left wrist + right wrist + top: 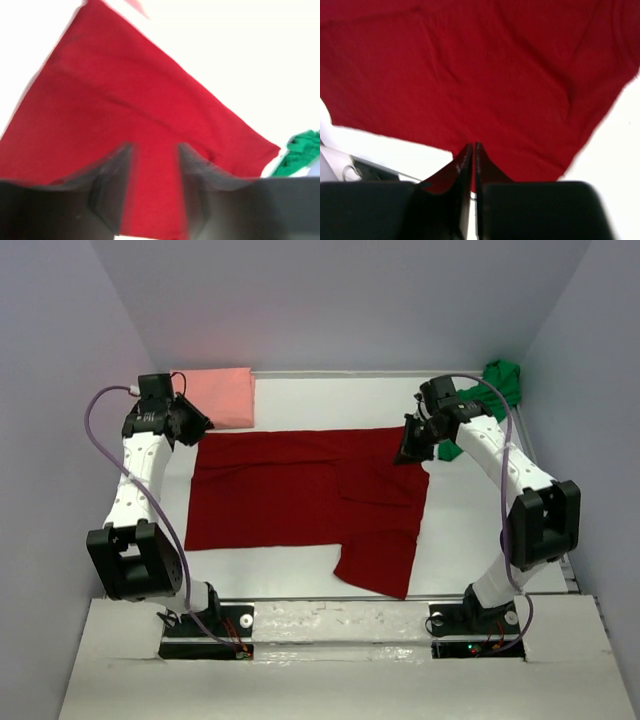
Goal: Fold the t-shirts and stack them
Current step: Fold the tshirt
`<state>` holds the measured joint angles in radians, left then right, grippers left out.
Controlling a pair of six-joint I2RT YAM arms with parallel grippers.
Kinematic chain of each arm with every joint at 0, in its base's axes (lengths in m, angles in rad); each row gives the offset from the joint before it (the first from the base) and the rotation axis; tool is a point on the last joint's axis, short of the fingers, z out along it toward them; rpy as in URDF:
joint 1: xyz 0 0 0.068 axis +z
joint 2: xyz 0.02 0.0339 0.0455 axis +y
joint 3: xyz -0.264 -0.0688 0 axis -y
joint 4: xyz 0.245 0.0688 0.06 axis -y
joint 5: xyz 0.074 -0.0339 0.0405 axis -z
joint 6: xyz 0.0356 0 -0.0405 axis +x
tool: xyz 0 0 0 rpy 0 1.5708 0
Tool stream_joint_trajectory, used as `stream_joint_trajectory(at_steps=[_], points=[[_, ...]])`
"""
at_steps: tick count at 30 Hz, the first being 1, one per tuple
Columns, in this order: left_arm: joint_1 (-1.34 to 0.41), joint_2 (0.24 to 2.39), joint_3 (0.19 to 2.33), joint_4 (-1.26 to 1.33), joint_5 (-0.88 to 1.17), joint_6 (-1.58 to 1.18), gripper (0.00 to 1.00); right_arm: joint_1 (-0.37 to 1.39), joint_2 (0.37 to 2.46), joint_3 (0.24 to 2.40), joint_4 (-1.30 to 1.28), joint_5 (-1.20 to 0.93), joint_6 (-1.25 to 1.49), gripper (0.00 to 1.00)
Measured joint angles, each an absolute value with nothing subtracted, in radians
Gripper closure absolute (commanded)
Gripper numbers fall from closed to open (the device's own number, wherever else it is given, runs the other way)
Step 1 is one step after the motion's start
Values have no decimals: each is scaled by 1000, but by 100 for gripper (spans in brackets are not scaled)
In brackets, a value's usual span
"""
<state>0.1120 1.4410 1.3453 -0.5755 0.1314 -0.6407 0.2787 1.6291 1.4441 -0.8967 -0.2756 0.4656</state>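
Item 1, white table top (300,405): carries all garments.

Item 2, dark red cloth t-shirt (290,490): spread flat mid-table, one sleeve jutting from its near-right part. Used as ref. point below.

Item 3, salmon pink cloth t-shirt (218,395): folded to a neat rectangle, just beyond the red shirt's far-left corner. Contact btwn the two: cannot tell.

Item 4, bright green cloth t-shirt (500,385): crumpled heap, beyond the red shirt's far-right corner, apart from it.

Item 5, my left pincer (152,149): above the red shirt's far-left corner, fingers spread, nothing held.

Item 6, my right pincer (472,146): at the red shirt's far-right corner, fingers pressed together, nothing held.
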Motion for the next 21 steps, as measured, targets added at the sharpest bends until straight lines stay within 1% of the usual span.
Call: stream_joint_trajectory(at_steps=[1,5,11,16,21], points=[[109,1465,1359,-545,157,-648,100,276,1650,1459,-887,-283,468,100],[96,1605,1364,-477,219,-649,100,269,1795,1496,-844,-324,468,100],[75,1836,1393,-472,240,-643,100,249,1988,1562,-807,-368,471,100],[68,1893,1443,-492,235,-625,100,226,2083,1644,-783,-391,471,100],[67,1935,1592,-496,226,-597,100,199,2125,1740,-774,-401,472,100]])
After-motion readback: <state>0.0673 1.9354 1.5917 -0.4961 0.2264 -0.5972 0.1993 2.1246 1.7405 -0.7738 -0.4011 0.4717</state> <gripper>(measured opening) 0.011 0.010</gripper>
